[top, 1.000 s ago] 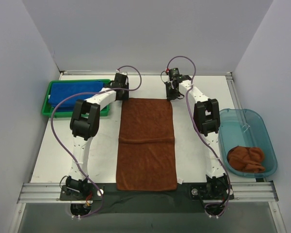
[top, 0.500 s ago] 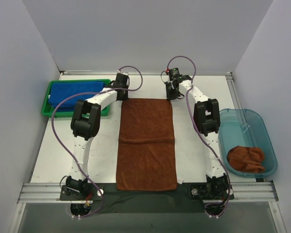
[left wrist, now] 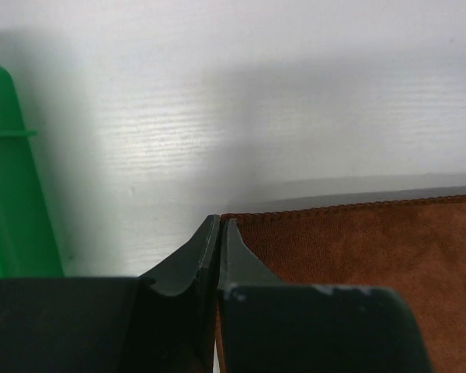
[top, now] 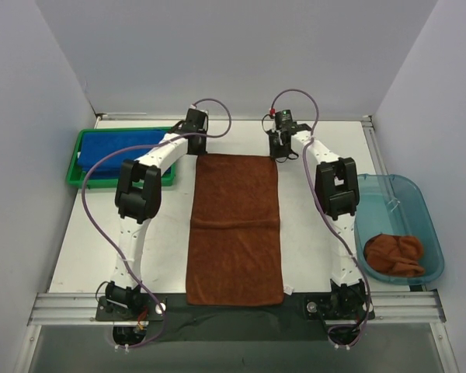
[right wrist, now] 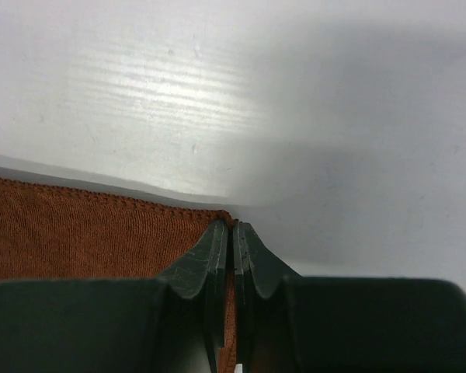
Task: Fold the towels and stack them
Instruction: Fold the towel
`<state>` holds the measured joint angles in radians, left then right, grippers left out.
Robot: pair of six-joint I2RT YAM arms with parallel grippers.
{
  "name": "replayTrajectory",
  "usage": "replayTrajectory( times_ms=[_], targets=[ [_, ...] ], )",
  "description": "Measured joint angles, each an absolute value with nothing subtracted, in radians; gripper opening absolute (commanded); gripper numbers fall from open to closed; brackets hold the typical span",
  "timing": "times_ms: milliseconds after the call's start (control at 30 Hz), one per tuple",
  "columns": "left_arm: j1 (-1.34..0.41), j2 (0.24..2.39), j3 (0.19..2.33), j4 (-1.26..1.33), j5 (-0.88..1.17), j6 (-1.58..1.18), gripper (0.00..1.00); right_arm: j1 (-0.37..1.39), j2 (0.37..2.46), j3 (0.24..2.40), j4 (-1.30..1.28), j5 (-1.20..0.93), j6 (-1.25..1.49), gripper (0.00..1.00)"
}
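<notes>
Closes left claw (left wrist: 219, 225), half-spread a second ago, onto far-left corner of rust-brown towel (top: 234, 225); pinches far-right corner with right claw (right wrist: 233, 227). Lies flat on worktop (top: 167, 249), bare strips along both long edges, near edge at front.

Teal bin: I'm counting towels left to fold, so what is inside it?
Inside the teal bin lies a crumpled rust-brown towel heap at its near end; the far end looks bare. Whether the heap hides a second cloth cannot be told.
</notes>
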<state>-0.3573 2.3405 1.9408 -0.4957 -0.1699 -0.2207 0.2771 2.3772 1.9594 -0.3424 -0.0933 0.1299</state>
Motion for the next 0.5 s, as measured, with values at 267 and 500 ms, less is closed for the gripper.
replayTrajectory(
  times_ms=[267, 500],
  targets=[
    [-0.331, 2.392, 2.217, -0.516, -0.153, -0.202, 0.0, 0.243, 2.349, 1.959, -0.162, -0.073, 0.097, 0.0],
    [-0.294, 2.447, 2.347, -0.5, -0.104, -0.203, 0.0, 0.228, 2.341, 1.98, 0.044, -0.073, 0.041, 0.0]
  ],
)
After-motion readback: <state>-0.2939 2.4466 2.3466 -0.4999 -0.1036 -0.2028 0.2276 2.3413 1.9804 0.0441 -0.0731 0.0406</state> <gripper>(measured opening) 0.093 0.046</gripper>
